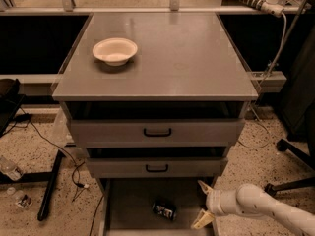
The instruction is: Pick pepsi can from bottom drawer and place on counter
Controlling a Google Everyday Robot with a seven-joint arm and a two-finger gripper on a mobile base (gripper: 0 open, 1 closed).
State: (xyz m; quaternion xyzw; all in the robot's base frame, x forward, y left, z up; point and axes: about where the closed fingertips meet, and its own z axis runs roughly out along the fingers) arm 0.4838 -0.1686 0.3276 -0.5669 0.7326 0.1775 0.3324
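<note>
My gripper point(203, 204) hung at the right edge of the bottom drawer point(128, 208), its fingers point(201, 222) spread apart and looking like dull cream plastic. Behind them my arm point(256, 203) wore a smooth white shell with a soft gloss. The drawer's bare floor was matt grey metal, and the pepsi can point(164, 210) on it was dark and glossy. The counter point(187, 58) was smooth grey, mostly matt, with a faint sheen toward its back. The bowl point(115, 50) looked matt cream; paper or plastic, I could not tell. The floor point(34, 146) was speckled terrazzo.
</note>
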